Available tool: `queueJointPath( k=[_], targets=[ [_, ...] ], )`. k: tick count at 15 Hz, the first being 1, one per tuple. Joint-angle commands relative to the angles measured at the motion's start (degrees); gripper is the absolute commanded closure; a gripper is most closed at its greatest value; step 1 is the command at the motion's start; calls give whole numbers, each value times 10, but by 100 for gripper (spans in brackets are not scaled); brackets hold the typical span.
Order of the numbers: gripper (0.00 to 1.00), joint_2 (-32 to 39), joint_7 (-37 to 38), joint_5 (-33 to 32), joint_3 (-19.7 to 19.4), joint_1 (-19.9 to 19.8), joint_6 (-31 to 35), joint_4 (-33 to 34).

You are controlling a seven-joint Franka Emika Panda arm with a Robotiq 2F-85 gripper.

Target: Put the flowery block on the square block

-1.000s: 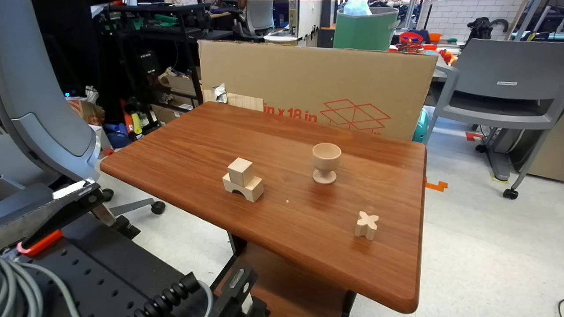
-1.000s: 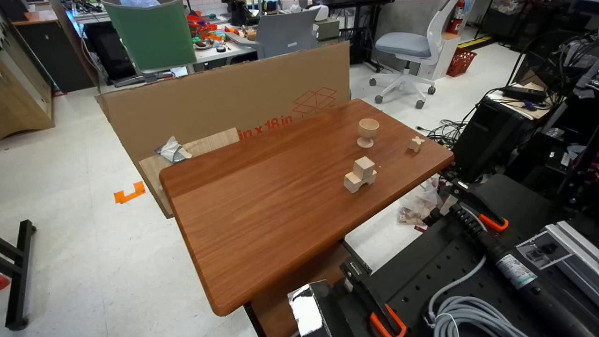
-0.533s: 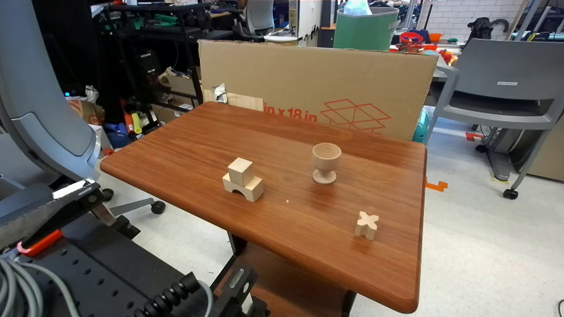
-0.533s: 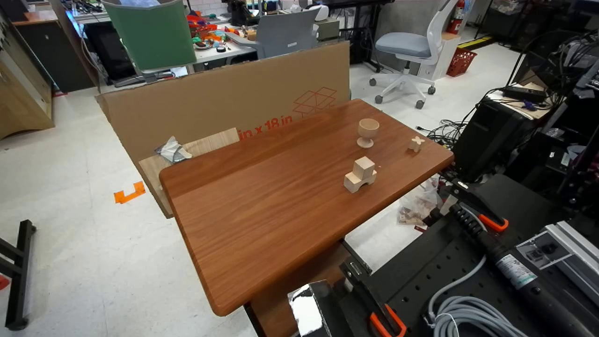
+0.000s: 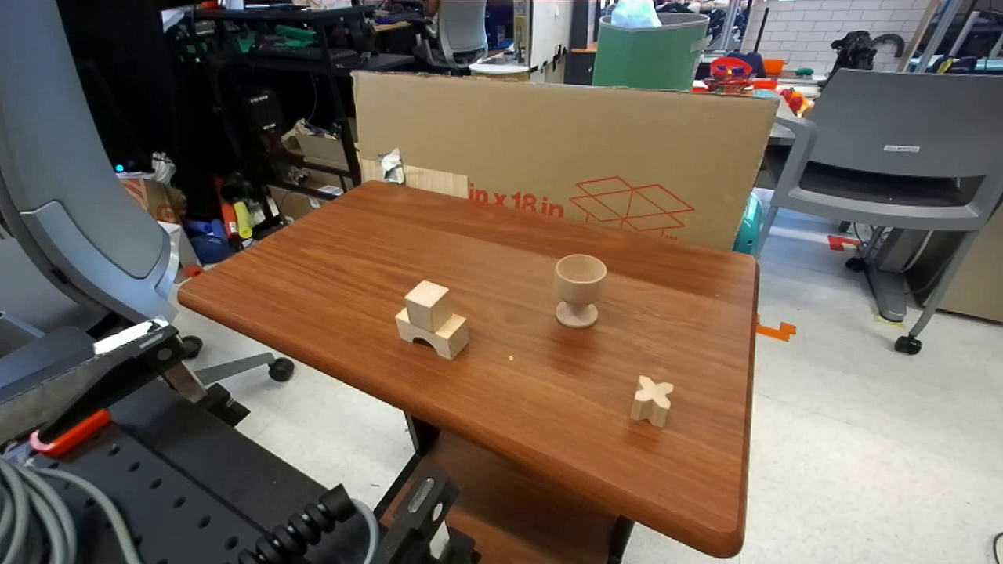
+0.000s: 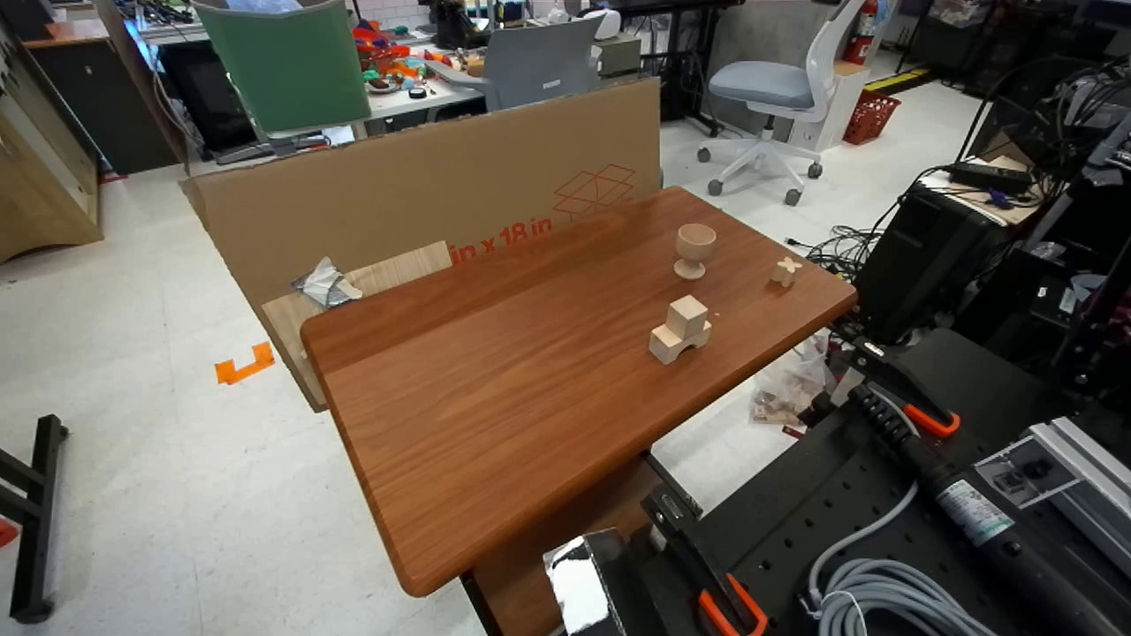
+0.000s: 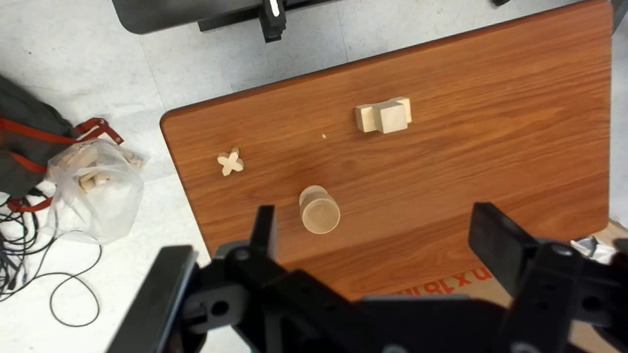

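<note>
- On the reddish-brown worktop, close to one short edge, the flowery block stands by itself, its lobed cross-shaped face turned up.
- Well apart from it, near a long edge, the square block sits on top of the arch block; the two touch, and the ends of the lower piece jut out on either side of the upper.
- The arch block rests on its two feet, its hollow facing down.
- Farther in from that long edge, the wooden cup stands upright on its round foot, apart from all three blocks.
- Between the arch block and the flowery block lies a tiny pale fleck, nearer the arch block; I cannot tell what it is.
- Above the worktop, in the wrist view, the hand hangs released: its two dark fingers stand wide apart.
- Along the far long edge, in both exterior views, runs a cardboard panel with red print.
- On the floor off the short edge, in the wrist view, a clear plastic bag holds pale wooden pieces.
- Off the opposite long edge is a black perforated platform.
</note>
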Motion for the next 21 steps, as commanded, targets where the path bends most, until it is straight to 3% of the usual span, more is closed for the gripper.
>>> queueJointPath(
  k=[1, 11, 21],
  targets=[
    [0, 47, -12, -16, 11, -17, 62, 4],
    [0, 164, 11, -127, 6, -40, 152, 1],
    [0, 267, -4, -37, 30, -68, 239, 24]
  ],
)
